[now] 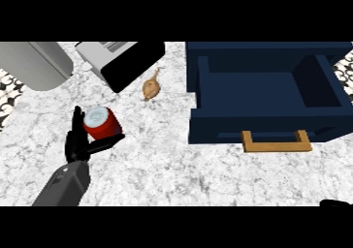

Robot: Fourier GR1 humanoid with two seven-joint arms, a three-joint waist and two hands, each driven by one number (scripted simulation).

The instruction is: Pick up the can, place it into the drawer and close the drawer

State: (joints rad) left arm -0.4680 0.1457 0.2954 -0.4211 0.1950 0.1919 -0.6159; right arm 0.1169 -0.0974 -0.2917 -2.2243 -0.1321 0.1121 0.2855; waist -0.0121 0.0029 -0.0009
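Head view: right robot hand (340, 203) barely visible at lower edge.

I find no readable text, label, brand, number or sign anywhere in the head view. The can (102, 123), red with a pale top, carries no legible lettering on the side facing me; any print there is too small to make out. The navy drawer (269, 127) and its wooden handle (277, 142) are plain. The toaster (120, 62) at the back of the counter shows no markings I can read, and the grey rounded appliance (30, 64) beside it is blank as well.
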